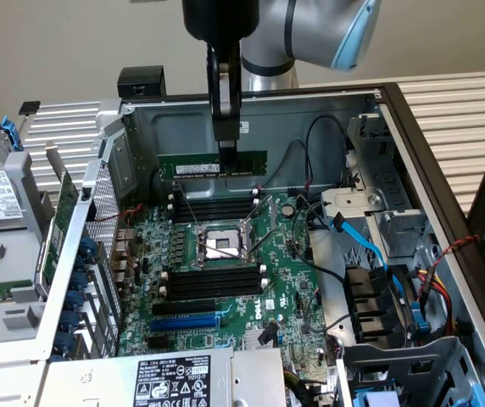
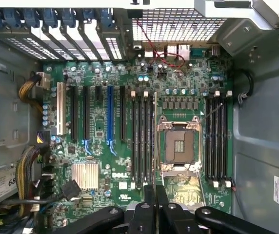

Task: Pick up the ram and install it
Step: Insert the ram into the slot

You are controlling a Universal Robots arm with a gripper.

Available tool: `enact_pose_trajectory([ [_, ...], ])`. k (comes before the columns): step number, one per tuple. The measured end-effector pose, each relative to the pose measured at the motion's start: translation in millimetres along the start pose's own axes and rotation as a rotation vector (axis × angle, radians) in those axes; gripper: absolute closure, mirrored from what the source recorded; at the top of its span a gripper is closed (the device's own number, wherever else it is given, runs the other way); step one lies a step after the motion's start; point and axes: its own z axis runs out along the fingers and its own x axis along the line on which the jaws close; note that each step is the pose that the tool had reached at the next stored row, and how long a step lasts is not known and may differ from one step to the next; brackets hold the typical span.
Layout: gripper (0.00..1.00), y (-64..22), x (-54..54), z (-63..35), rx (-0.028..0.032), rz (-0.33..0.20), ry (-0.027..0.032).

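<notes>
The ram [image 1: 193,166], a long green stick with a white label, hangs level in the air inside the open computer case. My gripper [image 1: 226,151] is shut on its top edge near the middle. The stick floats above the far bank of black memory slots [image 1: 213,206] on the green motherboard [image 1: 285,288], apart from them. In the wrist view the ram [image 2: 155,141] appears edge-on as a thin line running out from my gripper [image 2: 155,192], between the CPU socket [image 2: 181,146] and a bank of memory slots [image 2: 140,141].
A second bank of slots [image 1: 213,280] lies on the near side of the CPU socket [image 1: 221,244]. A blue expansion slot [image 1: 183,322], black and blue cables [image 1: 370,246], drive bays [image 1: 387,305] and the case's metal walls [image 1: 310,110] surround the board.
</notes>
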Motion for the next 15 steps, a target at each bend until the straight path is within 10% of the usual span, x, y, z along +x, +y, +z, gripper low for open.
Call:
enact_pose_trajectory([
  [15,0.87,4.1,-0.9,35.4,0.0019,0.009,0.0052],
])
